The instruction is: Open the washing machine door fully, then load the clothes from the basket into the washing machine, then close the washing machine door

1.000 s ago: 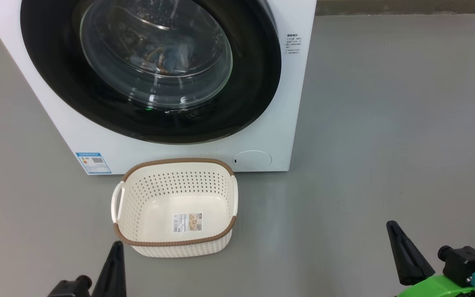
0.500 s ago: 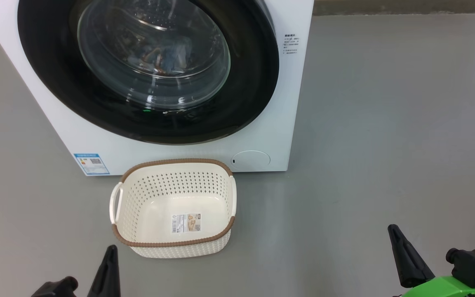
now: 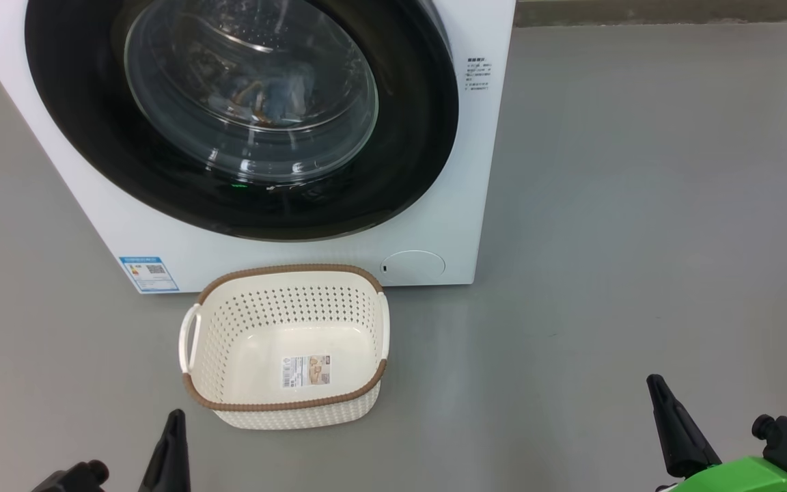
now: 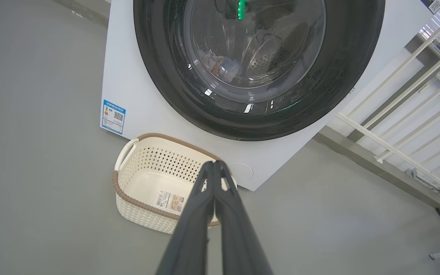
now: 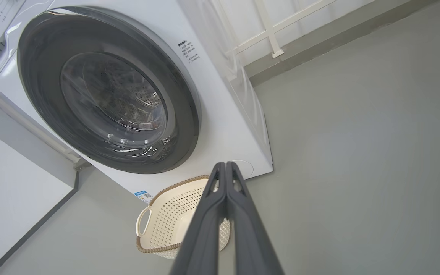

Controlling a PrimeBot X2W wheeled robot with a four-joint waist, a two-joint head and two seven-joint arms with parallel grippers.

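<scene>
Left hand (image 3: 175, 425): two long dark fingers pressed flat together, clenched on nothing, low at the left of the head view and near the basket's near left corner, not touching it.

Small blue label sticker (image 3: 148, 273) sits low on the left of the machine's front.

Small cream-white perforated plastic basket (image 3: 284, 268), a rounded rectangle with a brown woven-look rim and white side handles, stands upright on the smooth grey floor (image 3: 639, 205), just in front of the machine. Its bare bottom carries a paper label sticker (image 3: 305, 371).

Big white boxy front-loading washing machine (image 3: 161, 236) stands behind the basket. The large round glossy black door (image 3: 86, 137) lies closed, flush on the front. Its bulging clear glass window (image 3: 339, 147) shows the perforated steel drum. The clothes (image 3: 277, 102) are inside, behind the glass: a light blue bundle with orange-brown marks. The print is too blurred to read.

Round flap (image 3: 412, 264) is low on the right of the front. Small printed text (image 3: 479, 74) sits higher up beside the door.

Right hand (image 3: 654, 384): same dark fingers, tips together, clenched and empty, low at the right on a green wrist part (image 3: 742, 475), well apart from basket and machine.

View differences:
- Left wrist view adds a white railing (image 4: 395, 114) beyond the machine and a green glint (image 4: 241, 7) at the top of the glass.
- Right wrist view adds the machine's glossy white side panel (image 5: 243, 95), a strip of its top panel and a pale wall (image 5: 6, 198) beside it.
- Both wrist views show the closed finger pair end-on, with no gap at the tips.
</scene>
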